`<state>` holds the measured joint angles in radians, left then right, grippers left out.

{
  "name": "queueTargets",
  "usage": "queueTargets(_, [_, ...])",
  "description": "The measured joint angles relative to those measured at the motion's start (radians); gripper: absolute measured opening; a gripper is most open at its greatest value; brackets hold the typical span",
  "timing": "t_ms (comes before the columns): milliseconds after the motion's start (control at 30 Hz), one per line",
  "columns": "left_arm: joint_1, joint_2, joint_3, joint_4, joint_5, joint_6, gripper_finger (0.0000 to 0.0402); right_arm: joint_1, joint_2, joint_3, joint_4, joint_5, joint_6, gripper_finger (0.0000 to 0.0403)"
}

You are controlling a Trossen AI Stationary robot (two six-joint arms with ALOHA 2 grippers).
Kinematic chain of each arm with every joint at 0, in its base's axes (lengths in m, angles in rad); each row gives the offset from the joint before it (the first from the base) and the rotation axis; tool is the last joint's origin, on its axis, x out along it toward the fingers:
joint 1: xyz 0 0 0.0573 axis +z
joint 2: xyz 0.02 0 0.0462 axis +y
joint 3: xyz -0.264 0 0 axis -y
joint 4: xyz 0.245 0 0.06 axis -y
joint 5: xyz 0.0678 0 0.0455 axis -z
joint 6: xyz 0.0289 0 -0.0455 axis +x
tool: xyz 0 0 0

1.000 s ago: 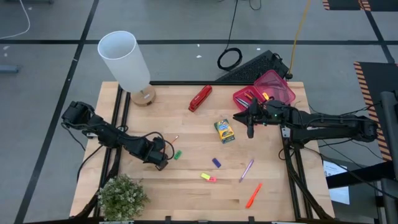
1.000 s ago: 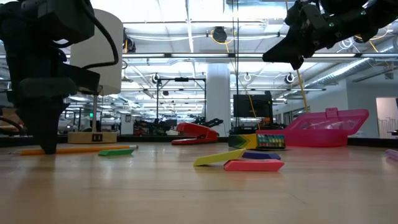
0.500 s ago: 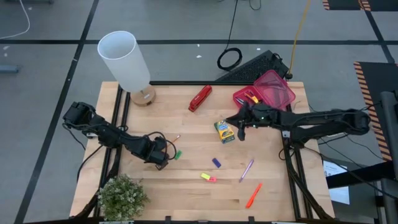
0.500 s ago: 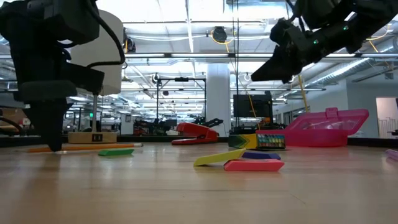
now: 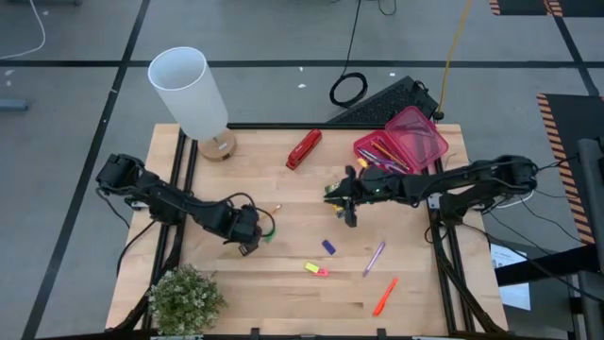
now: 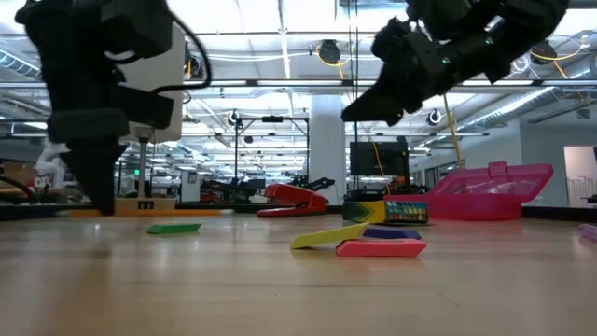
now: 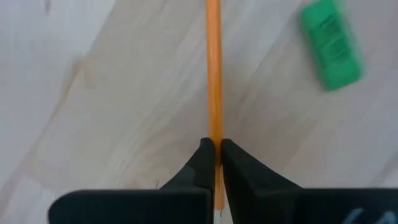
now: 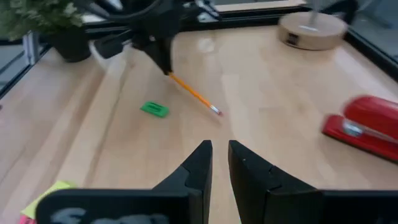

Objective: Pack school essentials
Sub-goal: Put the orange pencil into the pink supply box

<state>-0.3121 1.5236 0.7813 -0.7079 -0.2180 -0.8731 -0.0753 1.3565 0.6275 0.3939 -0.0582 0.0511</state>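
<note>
My left gripper stands at the table's left middle, shut on a thin orange pencil. A green eraser lies on the wood close beside it. My right gripper hovers above the table's middle, over the green-yellow crayon box, which it partly hides from above. Its fingers are a narrow gap apart with nothing between them. The right wrist view shows the pencil running out from the left gripper. My left gripper pinches the orange pencil near one end between its two fingers. The fingers come from above, pointing down, and lie across the pencil. The long free part runs toward the table's far right. Whether its free tip rests on the wood, I cannot tell.
An open pink box holding pencils stands at the far right, a red stapler beside it. A blue eraser, yellow and pink erasers, a purple pen and an orange marker lie nearer. Lamp far left, plant near left.
My right gripper has travelled from beside the pink box toward the table's left, and now stands over the crayon box. My left gripper has shifted a little toward the table's right with the pencil, whose free end has moved along with it.
</note>
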Motion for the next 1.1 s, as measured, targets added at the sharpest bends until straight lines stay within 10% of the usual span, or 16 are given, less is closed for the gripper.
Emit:
queueTargets(567, [0.028,-0.001,0.162,0.044,-0.014,0.437,0.0002,0.119,0.256,0.246,-0.128,0.010,-0.088,0.0184])
queueTargets(1100, [-0.072,-0.002,0.110,0.173,-0.039,0.336,0.0073,0.159,0.400,0.284,-0.182,-0.125,-0.250,0.0162])
